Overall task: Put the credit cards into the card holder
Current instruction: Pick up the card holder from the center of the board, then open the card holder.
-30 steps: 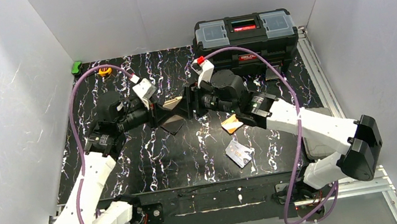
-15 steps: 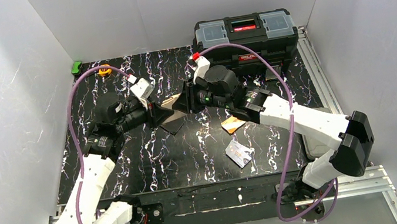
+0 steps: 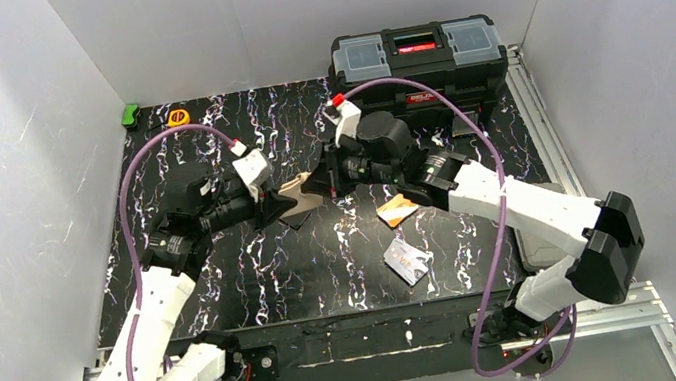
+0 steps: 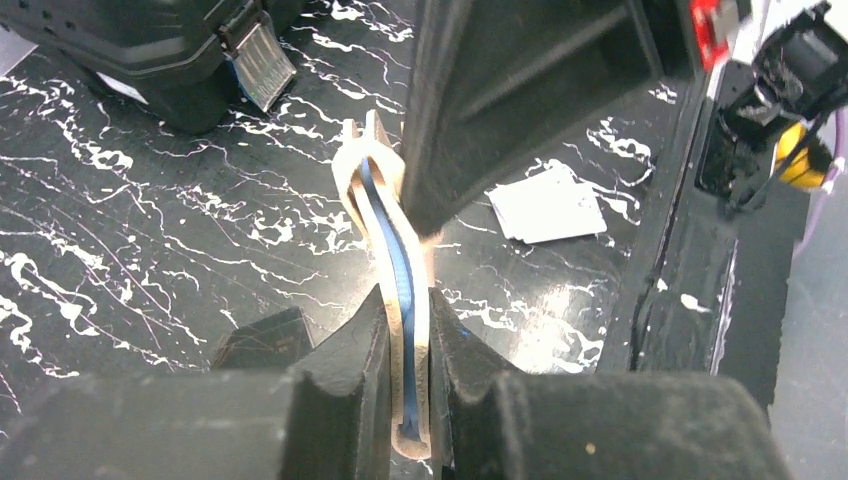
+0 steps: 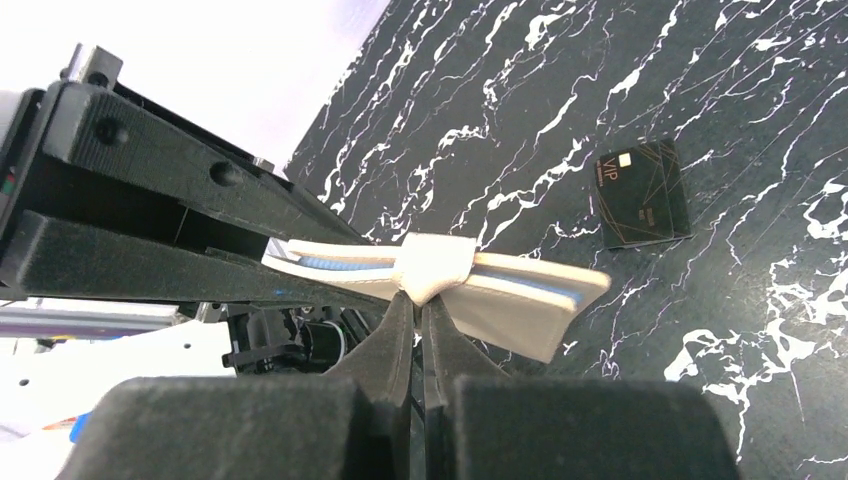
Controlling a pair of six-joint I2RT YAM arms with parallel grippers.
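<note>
Pinching one end of the cream-beige leather-like folding card holder [image 5: 510,300], the left hand [image 3: 275,204] has its fingers closed on it and carries it on edge above the black marbled tabletop [image 3: 224,268], left of centre. The holder's light blue plastic sleeves show as a thin stripe between its leaves, and no card is seen to be in.

The right hand [image 5: 420,303] meets the card holder from the other side, its fingers closed on the small snap tab [image 5: 436,268]. Whether that tab is fastened or loose, the close views do not settle. The step appears to be working the tab to open the holder for a card. To do it well, the left grip should hold firm while the right draws the tab straight off without twisting. The leaves bow.

A black card [image 5: 643,193] lies flat on the tabletop near the holder. To the right, the orange-yellow card [image 3: 396,210] lies just beside the right forearm. The silver-white card [image 3: 408,261] lies nearer the front edge, and both are apart from the holder. The big black toolbox [image 3: 417,57] closes off the far right corner. Open room lies at the near centre.
</note>
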